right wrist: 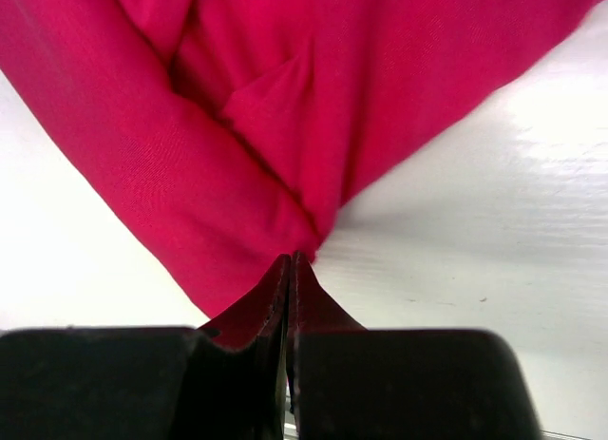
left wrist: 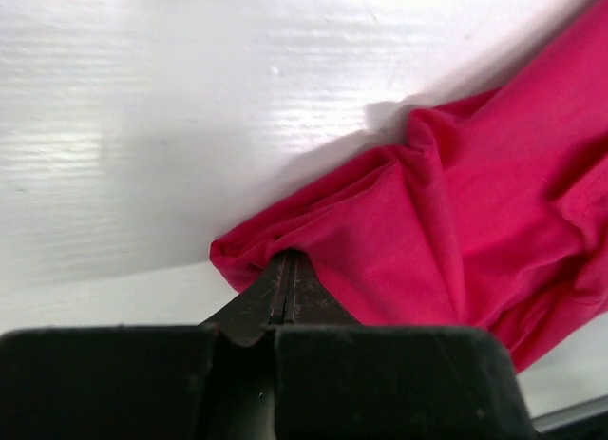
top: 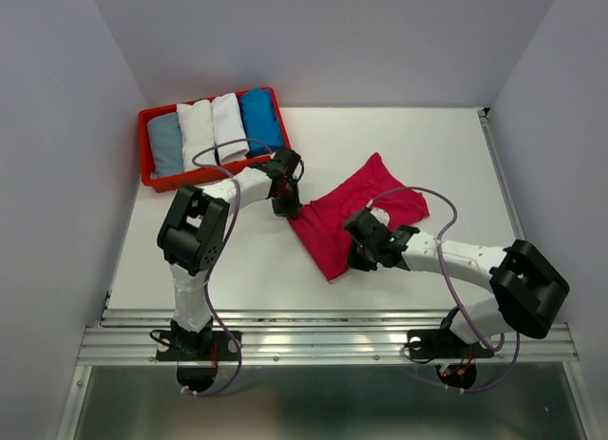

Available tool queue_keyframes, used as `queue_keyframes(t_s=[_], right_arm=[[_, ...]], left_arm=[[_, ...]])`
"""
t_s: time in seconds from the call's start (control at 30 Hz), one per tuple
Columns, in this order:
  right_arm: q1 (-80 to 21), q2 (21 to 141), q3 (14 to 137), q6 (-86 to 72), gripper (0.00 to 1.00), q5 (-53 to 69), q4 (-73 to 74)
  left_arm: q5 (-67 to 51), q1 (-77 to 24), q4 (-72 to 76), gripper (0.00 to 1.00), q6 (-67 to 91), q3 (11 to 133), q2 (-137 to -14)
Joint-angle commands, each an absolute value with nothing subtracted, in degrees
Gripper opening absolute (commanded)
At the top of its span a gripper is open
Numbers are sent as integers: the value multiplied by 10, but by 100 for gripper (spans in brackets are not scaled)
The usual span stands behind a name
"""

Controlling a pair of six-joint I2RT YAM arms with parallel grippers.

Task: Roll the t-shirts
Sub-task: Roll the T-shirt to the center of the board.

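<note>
A magenta-pink t-shirt [top: 366, 207] lies crumpled and partly folded on the white table [top: 427, 145]. My left gripper [top: 288, 210] is shut on its left corner; in the left wrist view the closed tips [left wrist: 288, 258] are buried in the bunched cloth [left wrist: 475, 221]. My right gripper [top: 359, 258] is shut on the shirt's near edge, and the right wrist view shows the tips [right wrist: 290, 259] pinching a fold of the cloth [right wrist: 285, 107]. Rolled t-shirts lie side by side in a tray: a grey-blue one [top: 166, 143], two white ones [top: 198, 131] [top: 229, 124], and a bright blue one [top: 260, 119].
The red plastic tray [top: 144, 145] stands at the table's back left, just behind my left arm. Grey walls close in the left, right and back sides. A metal rail [top: 332, 337] runs along the near edge.
</note>
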State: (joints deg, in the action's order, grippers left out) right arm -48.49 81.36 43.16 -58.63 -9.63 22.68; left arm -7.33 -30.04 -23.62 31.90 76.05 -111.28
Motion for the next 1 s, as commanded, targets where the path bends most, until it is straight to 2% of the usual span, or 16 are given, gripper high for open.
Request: queue_keyframes(t_s=[0.0, 0.2, 0.4, 0.57, 0.67, 0.7, 0.87, 0.97], right_arm=[[-487, 786, 489, -557, 1, -188, 296], [-503, 815, 584, -424, 11, -218, 352], [-561, 862, 651, -338, 24, -270, 377], [-613, 909, 688, -284, 43, -300, 379], [-643, 944, 707, -265, 51, -326, 389], [-650, 951, 712, -258, 53, -338, 393], [-681, 989, 726, -239, 59, -344, 383], [-686, 1005, 722, -231, 59, -336, 373]], left_arm=[[-6, -278, -279, 0, 284, 791, -1079], [18, -231, -312, 0, 262, 806, -978], [-43, -189, -297, 1, 260, 758, -904], [-65, -179, -280, 5, 273, 703, -875], [-83, -171, -270, 9, 279, 672, -861], [-86, -169, -266, 13, 284, 660, -856], [-93, -159, -260, 14, 290, 639, -837], [-92, -151, -264, 14, 290, 631, -834]])
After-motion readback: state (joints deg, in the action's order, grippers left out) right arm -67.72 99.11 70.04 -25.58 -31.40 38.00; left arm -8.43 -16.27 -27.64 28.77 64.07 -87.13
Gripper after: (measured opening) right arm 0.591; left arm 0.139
